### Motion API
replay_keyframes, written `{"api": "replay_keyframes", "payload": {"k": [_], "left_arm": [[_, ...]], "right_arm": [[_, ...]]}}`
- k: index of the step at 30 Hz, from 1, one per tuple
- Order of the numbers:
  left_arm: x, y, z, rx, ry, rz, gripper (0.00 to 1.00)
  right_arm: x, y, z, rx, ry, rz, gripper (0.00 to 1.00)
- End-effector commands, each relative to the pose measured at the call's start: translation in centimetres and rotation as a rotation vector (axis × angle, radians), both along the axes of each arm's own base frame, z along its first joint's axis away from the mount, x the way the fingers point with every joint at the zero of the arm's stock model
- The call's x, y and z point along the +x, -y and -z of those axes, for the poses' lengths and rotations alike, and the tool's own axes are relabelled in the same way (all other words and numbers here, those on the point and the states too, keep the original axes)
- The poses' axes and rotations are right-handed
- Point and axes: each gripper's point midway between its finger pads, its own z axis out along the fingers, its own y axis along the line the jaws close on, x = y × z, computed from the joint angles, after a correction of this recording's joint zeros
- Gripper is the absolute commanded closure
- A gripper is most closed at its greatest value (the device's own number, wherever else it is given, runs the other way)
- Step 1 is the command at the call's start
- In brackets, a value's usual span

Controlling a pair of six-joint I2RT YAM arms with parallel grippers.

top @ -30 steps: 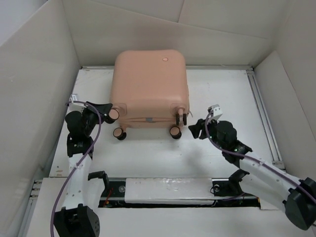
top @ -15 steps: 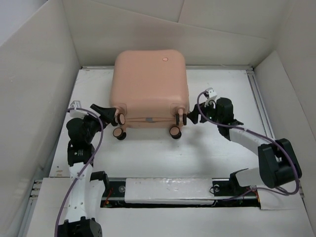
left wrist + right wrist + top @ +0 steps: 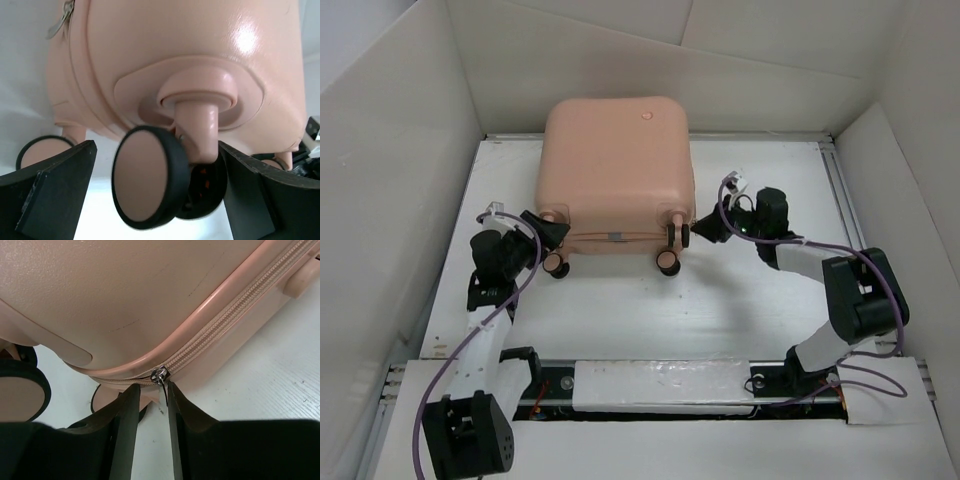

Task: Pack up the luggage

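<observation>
The peach-pink luggage [image 3: 615, 165] lies closed on the white table, wheels toward me. My left gripper [image 3: 548, 232] is at its near left corner. In the left wrist view its jaws stand wide open on either side of a pink-and-black caster wheel [image 3: 150, 182], with the left gripper [image 3: 157, 197] not pressing on it. My right gripper [image 3: 705, 228] is at the near right corner. There the right gripper [image 3: 151, 425] has its jaws narrowed around the metal zipper pull [image 3: 161, 379]. The pull hangs against the right finger [image 3: 180, 435], and a gap shows on its other side.
Tall white cardboard walls [image 3: 400, 150] box the table in on three sides. A metal rail [image 3: 850, 230] runs along the right edge. The arms' mounting bar [image 3: 660, 385] lies across the near edge. Three more caster wheels [image 3: 667, 262] stick out from the luggage's near side.
The left gripper has opened wide and come around the caster wheel. The right arm has swung in to the luggage's right corner and narrowed its jaws around the zipper pull. The luggage has shifted slightly left.
</observation>
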Motion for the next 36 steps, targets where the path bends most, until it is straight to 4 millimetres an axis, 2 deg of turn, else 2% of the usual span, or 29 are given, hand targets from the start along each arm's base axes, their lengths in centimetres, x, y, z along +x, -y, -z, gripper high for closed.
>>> {"api": "replay_keyframes", "payload": {"k": [1, 2, 3, 4, 5, 7, 8, 9, 10, 11, 12, 13, 14, 17, 18, 19, 20, 21, 22, 23, 25, 27, 30, 35, 36], "left_arm": [[1.2, 0.5, -2.7, -0.028, 0.110, 0.026, 0.05], [1.5, 0.5, -2.8, -0.035, 0.116, 0.023, 0.06], [1.9, 0.5, -3.0, -0.047, 0.114, 0.020, 0.14], [2.2, 0.5, -3.4, -0.046, 0.125, 0.020, 0.19], [2.2, 0.5, -3.6, -0.053, 0.131, 0.018, 0.22], [2.6, 0.6, -3.9, -0.067, 0.134, 0.024, 0.30], [2.8, 0.8, -4.1, -0.080, 0.134, 0.036, 0.35], [2.7, 1.1, -4.4, -0.094, 0.141, 0.051, 0.41], [2.9, 1.1, -4.3, -0.094, 0.142, 0.051, 0.51], [3.0, 1.1, -4.9, -0.093, 0.154, 0.052, 0.64], [2.9, 1.1, -5.2, -0.100, 0.160, 0.050, 0.87], [3.1, 1.1, -5.8, -0.098, 0.173, 0.051, 0.96], [2.8, 1.1, -6.6, -0.095, 0.191, 0.052, 1.00], [2.4, 1.4, -9.0, -0.091, 0.236, 0.068, 1.00], [2.0, 1.5, -10.3, -0.088, 0.266, 0.079, 1.00], [1.8, 1.6, -12.0, -0.092, 0.297, 0.080, 1.00], [1.4, 1.7, -12.7, -0.092, 0.306, 0.089, 1.00], [1.0, 1.8, -14.0, -0.088, 0.333, 0.091, 1.00], [0.7, 1.8, -15.9, -0.071, 0.372, 0.095, 1.00], [0.6, 1.8, -15.9, -0.074, 0.350, 0.094, 1.00], [-0.1, 1.9, -17.4, -0.058, 0.391, 0.098, 1.00], [-0.1, 1.9, -17.6, -0.059, 0.387, 0.097, 1.00], [-0.3, 1.9, -17.6, -0.059, 0.385, 0.097, 1.00], [-0.9, 2.0, -17.4, -0.065, 0.396, 0.097, 1.00], [-1.0, 2.2, -17.4, -0.067, 0.395, 0.108, 1.00]], "right_arm": [[-0.5, -0.3, 0.2, 0.020, 0.013, -0.018, 0.66], [-0.5, -0.3, 0.2, 0.020, 0.013, -0.018, 0.63], [-0.6, -0.5, 0.5, 0.027, -0.007, -0.030, 0.50], [-0.2, -0.6, 0.4, 0.028, -0.004, -0.030, 0.43], [-0.2, -0.8, 0.4, 0.037, -0.014, -0.041, 0.39], [0.2, -0.9, 0.2, 0.048, -0.009, -0.062, 0.39], [0.2, -0.9, 1.0, 0.048, -0.038, -0.060, 0.49], [0.2, -1.0, 1.0, 0.053, -0.039, -0.074, 0.56], [0.1, -1.2, 0.8, 0.062, -0.040, -0.081, 0.61], [0.3, -1.2, 0.8, 0.065, -0.028, -0.081, 0.71], [0.0, -1.2, 1.1, 0.069, -0.040, -0.079, 0.77], [-0.2, -1.1, 0.8, 0.076, -0.033, -0.077, 0.81], [-0.2, -1.0, 1.0, 0.073, -0.031, -0.066, 0.85], [-0.2, -0.9, 0.3, 0.064, -0.004, -0.029, 0.90], [-0.4, -0.7, 0.3, 0.062, -0.003, -0.019, 0.93], [-0.3, -0.6, -0.9, 0.066, 0.029, -0.008, 0.94], [-0.7, -0.7, -0.9, 0.061, 0.025, -0.002, 0.99], [-0.5, -0.2, -0.9, 0.048, 0.026, 0.044, 1.00], [-0.5, 0.0, -1.9, 0.048, 0.045, 0.063, 1.00], [-0.8, 0.0, -1.9, 0.035, 0.052, 0.067, 1.00], [-0.9, 0.4, -1.8, 0.013, 0.052, 0.103, 1.00], [-1.4, 0.1, -2.4, 0.007, 0.064, 0.116, 1.00], [-1.8, 0.8, -2.3, -0.020, 0.069, 0.170, 1.00], [-3.6, 0.1, -2.0, -0.064, 0.068, 0.217, 1.00], [-3.9, -0.2, -2.7, -0.060, 0.087, 0.222, 1.00]]}}
